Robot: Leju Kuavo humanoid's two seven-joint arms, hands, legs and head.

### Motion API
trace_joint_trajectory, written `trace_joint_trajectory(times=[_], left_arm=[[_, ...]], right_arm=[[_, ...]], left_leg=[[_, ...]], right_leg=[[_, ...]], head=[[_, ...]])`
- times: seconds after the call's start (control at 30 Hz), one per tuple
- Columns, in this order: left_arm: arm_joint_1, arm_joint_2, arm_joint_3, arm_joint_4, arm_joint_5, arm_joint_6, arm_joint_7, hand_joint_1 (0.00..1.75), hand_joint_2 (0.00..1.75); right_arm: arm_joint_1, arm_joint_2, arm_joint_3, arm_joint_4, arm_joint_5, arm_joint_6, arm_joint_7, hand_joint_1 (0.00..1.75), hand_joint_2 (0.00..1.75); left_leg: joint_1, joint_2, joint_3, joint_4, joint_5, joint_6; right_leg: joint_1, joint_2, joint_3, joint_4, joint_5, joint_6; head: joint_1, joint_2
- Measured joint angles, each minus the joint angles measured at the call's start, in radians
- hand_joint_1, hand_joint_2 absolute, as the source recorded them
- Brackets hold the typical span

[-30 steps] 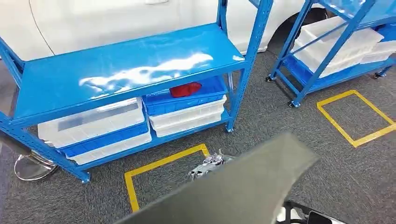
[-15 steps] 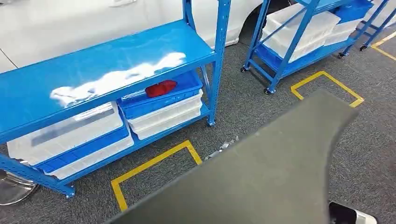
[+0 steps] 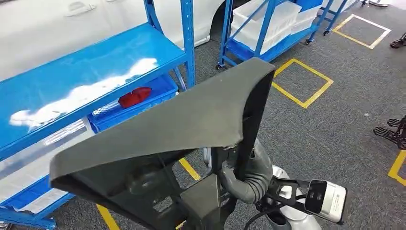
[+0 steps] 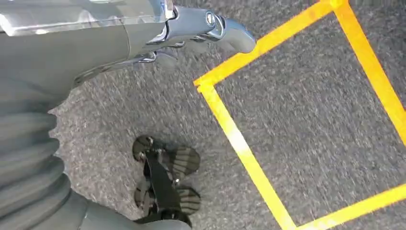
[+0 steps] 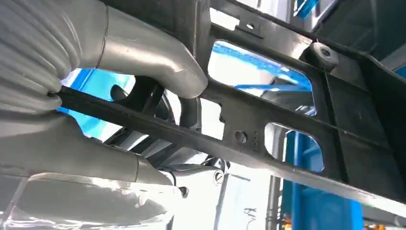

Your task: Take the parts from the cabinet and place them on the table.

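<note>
Grey carpet marked with yellow tape squares (image 3: 302,83) runs between blue shelving racks (image 3: 86,81), and no tabletop shows in any view.

The right hand (image 5: 143,52) has its thick grey thumb hooked over a rib of the dark part (image 3: 191,120), with darker fingers (image 5: 165,108) reaching through an opening on the other side of that rib, so the part is gripped from its ribbed underside. The left hand (image 4: 191,33) hangs over the carpet near a taped corner, its silvery fingers close together with nothing visibly in them; whether they are fully curled I cannot tell.

From the grip outward, the part spreads as a broad panel across the head view, its long axis running from low on the robot's left up toward the right, ahead of the chest. It is matte charcoal, smooth on top, with a turned-down lip; beneath, it is a lattice of struts, cut-outs and screw bosses. Likely rigid but awkward, since one hand holds it near one end.

Beyond it, a red piece (image 3: 134,96) lies in a blue bin (image 3: 158,93) on the rack's lower shelf.
</note>
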State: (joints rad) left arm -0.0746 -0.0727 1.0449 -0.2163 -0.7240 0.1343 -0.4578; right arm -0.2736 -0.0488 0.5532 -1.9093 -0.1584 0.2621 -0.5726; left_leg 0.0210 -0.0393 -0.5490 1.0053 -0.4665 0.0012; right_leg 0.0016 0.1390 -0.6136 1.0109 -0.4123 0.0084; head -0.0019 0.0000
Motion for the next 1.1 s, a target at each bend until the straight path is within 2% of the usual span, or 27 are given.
trace_joint_trajectory(times=[0.03, 0.07, 0.1, 0.17, 0.2, 0.23, 0.27, 0.3, 0.33, 0.37, 0.4, 0.5, 0.53, 0.57, 0.6, 0.67, 0.7, 0.73, 0.77, 0.8, 0.83, 0.87, 0.93, 1.0, 1.03, 1.07, 1.1], left_arm=[[-0.002, -0.002, 0.000, 0.000, -0.006, -0.003, 0.000, 0.00, 1.75], [-0.003, -0.002, 0.000, 0.000, -0.008, -0.003, 0.000, 0.00, 1.75], [-0.001, -0.002, 0.000, 0.000, -0.012, -0.002, 0.002, 0.00, 1.75], [0.001, -0.002, 0.000, 0.000, -0.016, 0.005, 0.006, 0.00, 1.75], [0.001, -0.003, 0.000, 0.000, -0.017, 0.008, 0.011, 0.00, 1.75], [0.001, -0.004, 0.000, 0.000, -0.017, 0.010, 0.013, 0.00, 1.75], [0.000, -0.008, 0.000, 0.000, -0.018, 0.011, 0.013, 0.00, 1.75], [-0.002, -0.010, 0.000, 0.000, -0.018, 0.013, 0.013, 0.00, 1.75], [-0.002, -0.012, 0.000, 0.000, -0.018, 0.014, 0.013, 0.00, 1.75], [-0.001, -0.013, 0.000, 0.000, -0.018, 0.016, 0.012, 0.00, 1.75], [-0.001, -0.013, 0.000, 0.000, -0.018, 0.018, 0.011, 0.00, 1.75], [-0.003, -0.015, 0.000, 0.000, -0.016, 0.022, 0.006, 0.00, 1.75], [-0.005, -0.017, 0.000, 0.000, -0.016, 0.022, 0.004, 0.00, 1.75], [-0.005, -0.017, 0.001, 0.000, -0.016, 0.022, 0.001, 0.00, 1.75], [-0.003, -0.017, 0.001, 0.000, -0.016, 0.022, 0.000, 0.00, 1.75], [0.003, -0.018, 0.002, 0.000, -0.018, 0.022, 0.000, 0.00, 1.75], [0.006, -0.018, 0.002, 0.000, -0.017, 0.022, 0.000, 0.00, 1.75], [0.008, -0.018, 0.002, 0.000, -0.017, 0.023, 0.000, 0.00, 1.75], [0.008, -0.018, 0.002, 0.000, -0.018, 0.023, 0.000, 0.00, 1.75], [0.007, -0.018, 0.002, 0.000, -0.018, 0.023, 0.000, 0.00, 1.75], [0.007, -0.018, 0.002, 0.000, -0.018, 0.023, 0.000, 0.00, 1.75], [0.009, -0.017, 0.002, 0.000, -0.018, 0.023, 0.000, 0.00, 1.75], [0.010, -0.018, 0.002, 0.000, -0.021, 0.022, 0.000, 0.00, 1.75], [0.006, -0.018, 0.002, 0.000, -0.021, 0.022, -0.001, 0.00, 1.75], [0.003, -0.023, 0.002, 0.000, -0.022, 0.021, 0.000, 0.00, 1.75], [0.002, -0.022, 0.002, 0.000, -0.027, 0.021, -0.001, 0.00, 1.75], [0.002, -0.022, 0.002, 0.000, -0.029, 0.021, -0.001, 0.00, 1.75]], right_arm=[[0.000, 0.000, -0.005, 0.007, 0.015, -0.009, -0.003, 1.75, 1.75], [-0.008, 0.000, -0.008, 0.022, 0.035, -0.018, -0.015, 1.75, 1.75], [-0.019, 0.001, -0.009, 0.050, 0.057, -0.027, -0.031, 1.75, 1.75], [-0.024, 0.006, -0.007, 0.112, 0.101, -0.050, -0.053, 1.75, 1.75], [-0.027, 0.010, -0.006, 0.141, 0.113, -0.060, -0.056, 1.75, 1.75], [-0.035, 0.016, -0.002, 0.172, 0.118, -0.074, -0.056, 1.75, 1.75], [-0.046, 0.019, 0.000, 0.191, 0.118, -0.082, -0.054, 1.75, 1.75], [-0.059, 0.022, 0.002, 0.211, 0.115, -0.088, -0.052, 1.75, 1.75], [-0.071, 0.023, 0.003, 0.223, 0.113, -0.090, -0.052, 1.75, 1.75], [-0.084, 0.024, 0.005, 0.236, 0.110, -0.092, -0.052, 1.75, 1.75], [-0.095, 0.026, 0.006, 0.251, 0.102, -0.094, -0.056, 1.75, 1.75], [-0.112, 0.025, 0.006, 0.282, 0.082, -0.099, -0.071, 1.75, 1.75], [-0.114, 0.026, 0.006, 0.285, 0.078, -0.099, -0.075, 1.75, 1.75], [-0.122, 0.026, 0.006, 0.288, 0.072, -0.098, -0.081, 1.75, 1.75], [-0.131, 0.029, 0.007, 0.294, 0.067, -0.098, -0.081, 1.75, 1.75], [-0.134, 0.031, 0.007, 0.301, 0.060, -0.098, -0.082, 1.75, 1.75], [-0.134, 0.031, 0.008, 0.306, 0.058, -0.098, -0.082, 1.75, 1.75], [-0.134, 0.031, 0.008, 0.309, 0.056, -0.098, -0.083, 1.75, 1.75], [-0.134, 0.031, 0.008, 0.310, 0.053, -0.098, -0.084, 1.75, 1.75], [-0.134, 0.031, 0.008, 0.310, 0.049, -0.098, -0.087, 1.75, 1.75], [-0.134, 0.031, 0.008, 0.309, 0.045, -0.098, -0.090, 1.75, 1.75], [-0.134, 0.031, 0.008, 0.309, 0.042, -0.097, -0.092, 1.75, 1.75], [-0.132, 0.031, 0.008, 0.306, 0.037, -0.097, -0.095, 1.75, 1.75], [-0.125, 0.027, 0.000, 0.297, 0.035, -0.097, -0.095, 1.75, 1.75], [-0.123, 0.024, -0.006, 0.290, 0.035, -0.097, -0.095, 1.75, 1.75], [-0.121, 0.021, -0.012, 0.282, 0.034, -0.097, -0.097, 1.75, 1.75], [-0.122, 0.019, -0.016, 0.276, 0.032, -0.097, -0.097, 1.75, 1.75]], left_leg=[[0.002, 0.019, 0.003, -0.007, 0.006, 0.005], [0.003, 0.027, 0.004, -0.011, 0.007, 0.013], [0.002, 0.041, 0.002, -0.011, 0.007, 0.013], [0.000, 0.068, 0.000, -0.010, 0.007, 0.013], [0.000, 0.080, -0.001, -0.010, 0.006, 0.012], [0.000, 0.094, 0.000, -0.010, 0.005, 0.010], [0.000, 0.105, 0.001, -0.010, 0.003, 0.008], [0.000, 0.115, 0.004, -0.010, 0.002, 0.005], [0.000, 0.124, 0.008, -0.010, -0.001, 0.001], [-0.005, 0.132, 0.010, -0.010, -0.004, -0.005], [-0.008, 0.139, 0.011, -0.009, -0.006, -0.014], [-0.008, 0.170, 0.020, -0.017, -0.008, -0.033], [-0.001, 0.153, 0.019, -0.011, -0.018, -0.041], [0.000, 0.100, 0.010, 0.020, -0.041, -0.041], [0.000, 0.067, -0.024, 0.096, -0.084, -0.040], [-0.001, 0.048, -0.110, 0.265, -0.152, -0.040], [-0.001, 0.048, -0.140, 0.314, -0.159, -0.039], [-0.001, 0.047, -0.147, 0.312, -0.139, -0.037], [-0.001, 0.046, -0.132, 0.265, -0.098, -0.034], [-0.001, 0.040, -0.099, 0.179, -0.043, -0.029], [-0.001, 0.019, -0.059, 0.083, 0.011, -0.024], [0.001, -0.035, -0.035, 0.028, 0.018, -0.018], [-0.002, -0.030, -0.028, 0.010, 0.013, -0.021], [-0.007, -0.012, -0.026, 0.009, 0.014, -0.013], [0.004, 0.002, -0.020, -0.004, 0.020, -0.005], [0.002, 0.016, -0.014, -0.011, 0.023, 0.001], [0.000, 0.029, -0.011, -0.012, 0.021, 0.008]], right_leg=[[-0.001, -0.026, -0.002, 0.012, -0.009, 0.000], [0.001, -0.079, -0.024, 0.051, -0.039, 0.006], [-0.001, -0.109, -0.060, 0.123, -0.078, 0.014], [-0.011, -0.130, -0.141, 0.289, -0.143, 0.025], [-0.016, -0.132, -0.160, 0.325, -0.146, 0.028], [-0.019, -0.136, -0.150, 0.304, -0.123, 0.030], [-0.022, -0.141, -0.115, 0.241, -0.087, 0.031], [-0.023, -0.154, -0.062, 0.141, -0.042, 0.029], [-0.020, -0.186, -0.008, 0.046, -0.008, 0.025], [-0.009, -0.227, 0.013, -0.002, -0.020, 0.016], [-0.005, -0.210, 0.011, -0.004, -0.013, 0.002], [0.002, -0.177, 0.003, -0.004, -0.014, -0.015], [-0.014, -0.163, 0.014, -0.016, -0.006, -0.025], [-0.010, -0.155, 0.016, -0.020, -0.006, -0.030], [-0.009, -0.146, 0.016, -0.019, -0.005, -0.037], [-0.003, -0.118, 0.017, -0.018, -0.007, -0.042], [0.000, -0.102, 0.017, -0.016, -0.008, -0.044], [0.002, -0.086, 0.018, -0.013, -0.009, -0.045], [0.004, -0.071, 0.019, -0.011, -0.011, -0.044], [0.004, -0.055, 0.021, -0.008, -0.013, -0.043], [0.004, -0.041, 0.024, -0.004, -0.016, -0.041], [0.001, -0.031, 0.021, -0.001, -0.019, -0.037], [-0.001, -0.007, 0.009, 0.006, -0.017, -0.025], [-0.007, 0.014, 0.006, 0.000, -0.013, -0.012], [-0.001, 0.016, 0.005, 0.002, -0.016, -0.005], [0.002, -0.051, -0.001, 0.022, -0.029, -0.003], [0.001, -0.100, -0.029, 0.077, -0.063, 0.004]], head=[[-0.001, 0.000], [0.011, 0.000], [0.012, 0.000], [0.013, 0.000], [0.013, 0.000], [0.013, 0.000], [0.013, 0.000], [0.013, 0.000], [0.013, 0.000], [0.013, 0.000], [0.011, 0.000], [0.013, 0.000], [0.010, 0.000], [0.004, 0.000], [0.000, 0.000], [-0.003, 0.000], [-0.003, 0.000], [-0.004, 0.000], [-0.003, 0.000], [-0.003, 0.000], [-0.004, 0.000], [-0.003, 0.000], [-0.003, 0.000], [-0.003, 0.000], [-0.002, 0.000], [-0.003, 0.000], [0.006, 0.000]])
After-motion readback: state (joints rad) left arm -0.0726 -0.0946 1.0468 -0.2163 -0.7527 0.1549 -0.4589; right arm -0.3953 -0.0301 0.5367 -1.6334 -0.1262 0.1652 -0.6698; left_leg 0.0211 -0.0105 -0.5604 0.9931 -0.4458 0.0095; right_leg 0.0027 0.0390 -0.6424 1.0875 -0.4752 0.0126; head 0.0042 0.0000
